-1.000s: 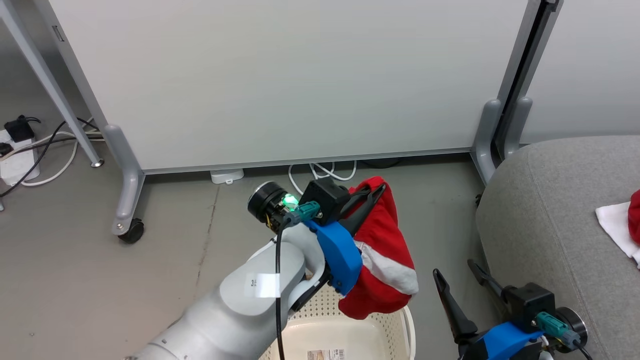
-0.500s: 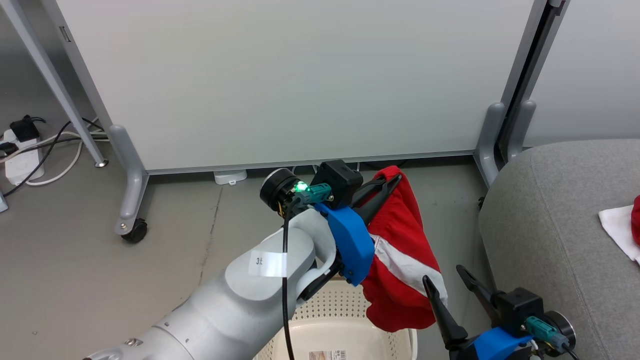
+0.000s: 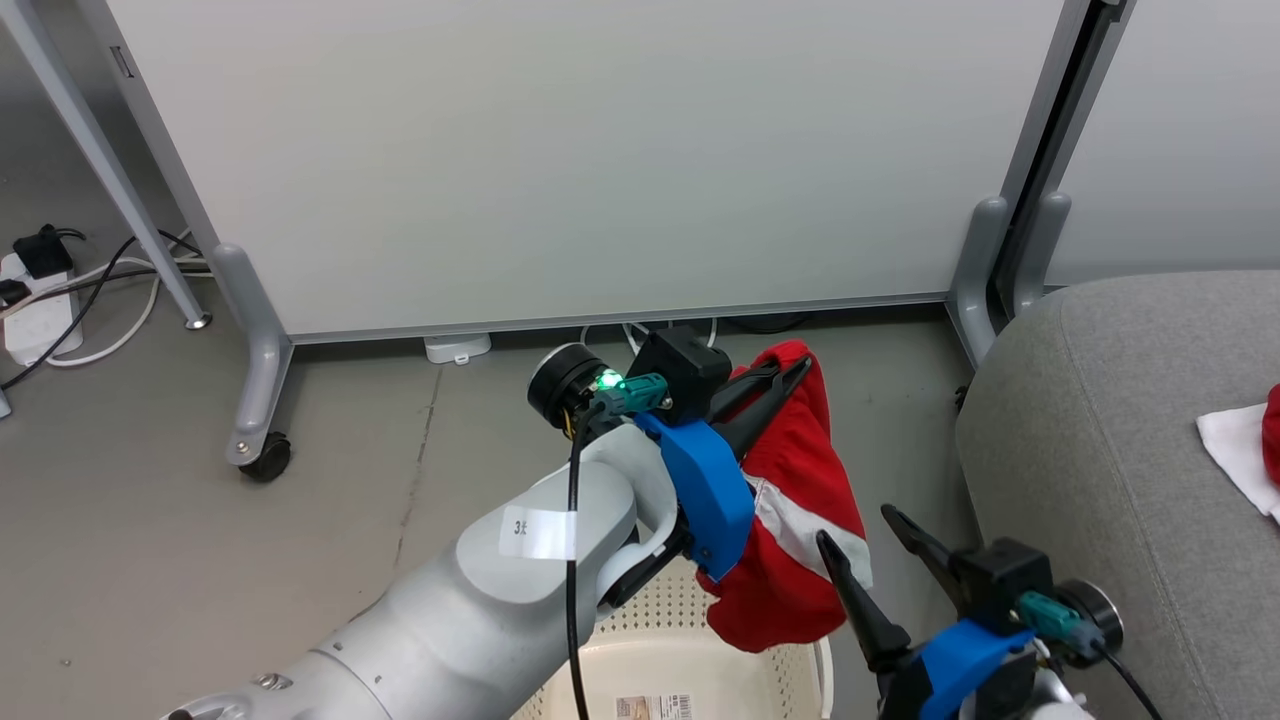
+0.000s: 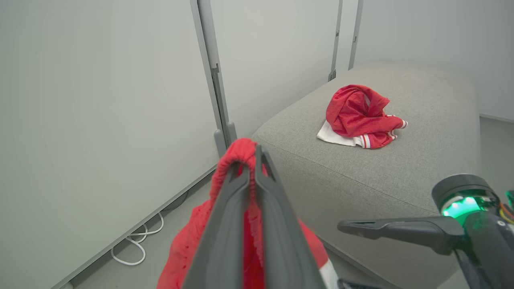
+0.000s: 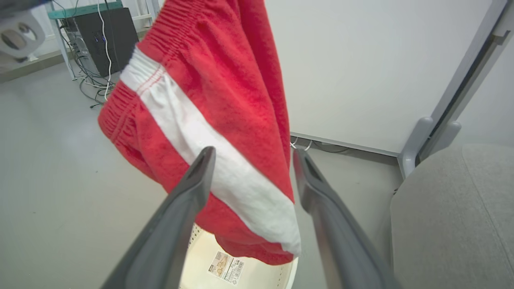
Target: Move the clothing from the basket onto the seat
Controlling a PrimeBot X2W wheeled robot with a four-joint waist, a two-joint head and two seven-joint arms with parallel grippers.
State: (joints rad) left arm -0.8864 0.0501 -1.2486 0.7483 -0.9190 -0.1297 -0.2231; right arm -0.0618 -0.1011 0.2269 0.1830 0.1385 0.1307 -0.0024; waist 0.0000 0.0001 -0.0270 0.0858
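Above grey floor (image 3: 400, 480), left gripper (image 3: 795, 368) pinches clothing (image 3: 800, 470) hanging lengthwise down; right gripper (image 3: 855, 525) spread.

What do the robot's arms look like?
The left arm is rounded and pale grey, with a white sticker and a black cable. The left tool and right tool each have two long dark pointed fingers, a blue bracket and a teal plug. A green light glows on the left wrist.

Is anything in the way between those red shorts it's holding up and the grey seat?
Only the robot's own right end effector, open, low beside the red shorts hanging from the shut left end effector. Otherwise just floor separates them from the seat, so higher up the way looks free.
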